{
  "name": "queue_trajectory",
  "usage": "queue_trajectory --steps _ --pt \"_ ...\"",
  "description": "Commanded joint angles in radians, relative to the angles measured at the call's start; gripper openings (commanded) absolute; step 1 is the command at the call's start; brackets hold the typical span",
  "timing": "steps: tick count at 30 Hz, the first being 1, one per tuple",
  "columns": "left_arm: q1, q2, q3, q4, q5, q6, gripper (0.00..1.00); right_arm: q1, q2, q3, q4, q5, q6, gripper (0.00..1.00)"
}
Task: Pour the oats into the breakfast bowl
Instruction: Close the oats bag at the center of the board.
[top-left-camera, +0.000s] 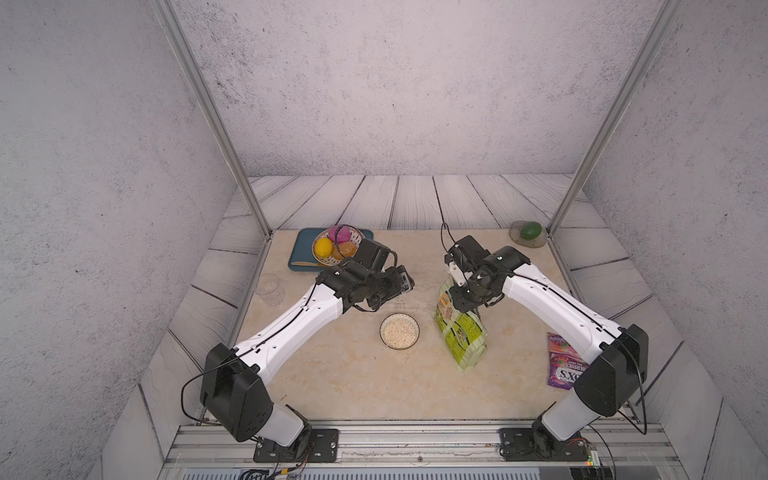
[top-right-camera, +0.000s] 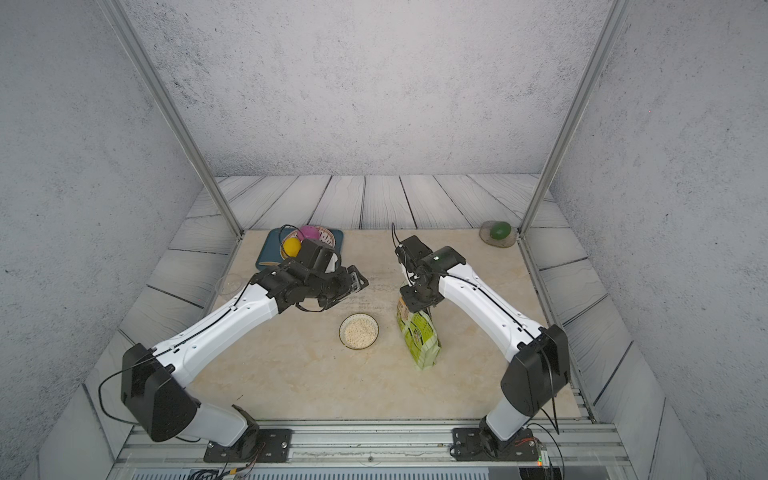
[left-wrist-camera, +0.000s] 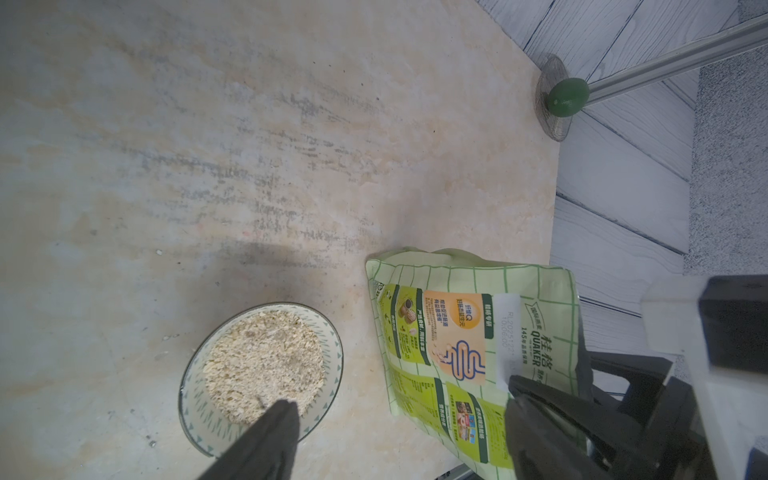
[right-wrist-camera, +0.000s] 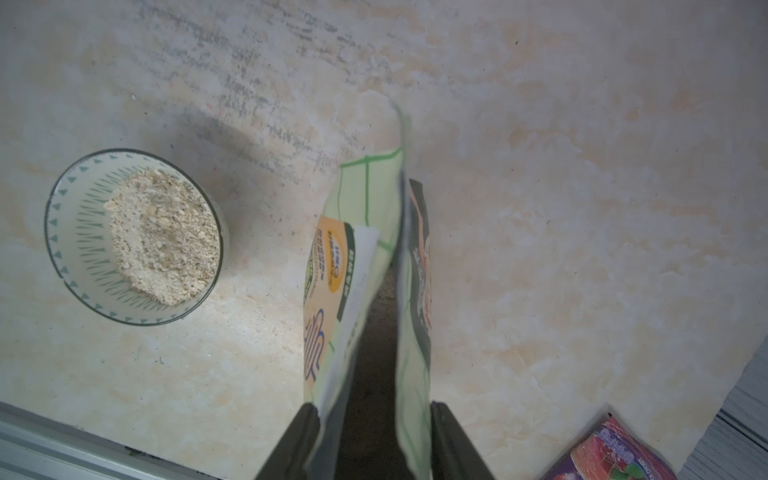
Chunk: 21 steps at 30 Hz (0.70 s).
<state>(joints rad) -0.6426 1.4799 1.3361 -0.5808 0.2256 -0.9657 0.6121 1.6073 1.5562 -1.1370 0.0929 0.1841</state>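
The oats (right-wrist-camera: 164, 237) lie heaped in the breakfast bowl (right-wrist-camera: 66, 232) on the counter (top-left-camera: 353, 386) — the pour looks done — and the pouch (top-left-camera: 461, 332) stands upright just beside it, its gaping mouth between the parted fingers of the right end effector (right-wrist-camera: 374, 409), while the left end effector (top-left-camera: 407, 284) hovers spread wide behind the bowl.

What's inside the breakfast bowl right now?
A heap of pale oats lies in the bowl, patterned inner wall showing around it. The bowl's bottom is covered by the oats.
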Motion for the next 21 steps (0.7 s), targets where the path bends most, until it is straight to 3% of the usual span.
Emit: queue_trajectory --steps 1,2,3,11,12,14,15,17,21 --pt "-0.005 -0.017 -0.005 -0.016 -0.002 0.001 0.83 -0.002 -0.022 0.004 -0.041 -0.023 0.013 0.26" --pt "-0.005 -0.017 -0.005 -0.015 -0.002 0.001 0.83 -0.002 -0.019 0.011 -0.047 -0.020 0.011 0.09" --pt "-0.005 -0.016 -0.003 -0.016 -0.001 0.001 0.83 -0.002 -0.016 0.018 -0.051 -0.015 0.009 0.00" --pt "-0.005 -0.006 0.012 -0.020 -0.003 -0.002 0.82 0.005 0.005 0.084 -0.110 0.025 -0.019 0.00" --pt "-0.005 -0.005 0.014 -0.022 -0.005 -0.001 0.82 0.004 0.004 0.087 -0.124 0.017 -0.012 0.02" --pt "-0.005 -0.005 0.014 -0.023 -0.008 -0.004 0.82 0.005 -0.017 0.062 -0.124 -0.006 0.000 0.34" --pt "-0.005 -0.005 0.014 -0.022 -0.008 -0.005 0.82 0.005 -0.032 0.043 -0.119 -0.009 0.004 0.43" --pt "-0.005 -0.003 0.014 -0.019 -0.007 -0.007 0.82 0.006 -0.064 0.002 -0.112 -0.009 0.009 0.49" --pt "-0.005 0.012 0.023 -0.016 0.002 -0.012 0.82 0.006 -0.115 -0.084 -0.102 -0.025 0.017 0.47"
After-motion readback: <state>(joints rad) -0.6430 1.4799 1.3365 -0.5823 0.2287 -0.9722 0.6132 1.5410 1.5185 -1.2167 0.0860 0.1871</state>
